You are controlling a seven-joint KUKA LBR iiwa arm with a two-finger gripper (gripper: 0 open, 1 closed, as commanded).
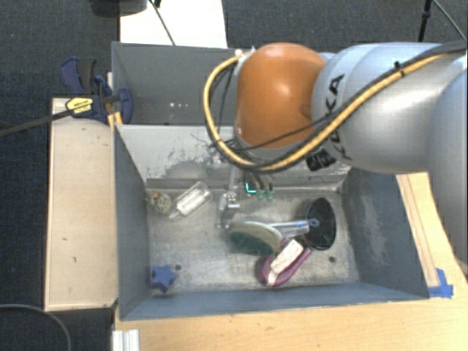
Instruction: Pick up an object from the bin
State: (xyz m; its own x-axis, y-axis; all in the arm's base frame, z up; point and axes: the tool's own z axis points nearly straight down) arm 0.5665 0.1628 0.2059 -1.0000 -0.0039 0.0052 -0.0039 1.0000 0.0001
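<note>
Trouble most likely in the crowded middle of the bin (131,232). Nearest the front wall, a purple oblong thing with a white label (281,267), lying against the clear handle of a green-headed brush (252,236); likely to be dragged or tipped along with any lift of that brush. Just behind it, the brush itself, long and lopsided, apt to swing or slip out under a pinch at the head end alone. Directly above the head's left end, the gripper (229,212), low over the floor; cannot tell whether spread or pressed together, and nothing seen caught in it. Judged the likeliest candidate: the brush, at mid-bin, slightly toward the front wall. With an off-centre closing, perhaps only a nudge of the head aside or a scrape on bare metal.

Elsewhere, front to back:
- Small blue piece (164,276) by the front left corner, well apart from everything.
- Black round disc (324,221) at the handle's right end, toward the right wall, possibly pinning it.
- Clear little bottle (190,199) and speckled lump (159,202) side by side toward the left wall, further back, apart from the gripper.
- Overhead toward the back wall, the orange wrist cover (274,93) and looped cables (219,134), hiding the back middle of the floor.
</note>
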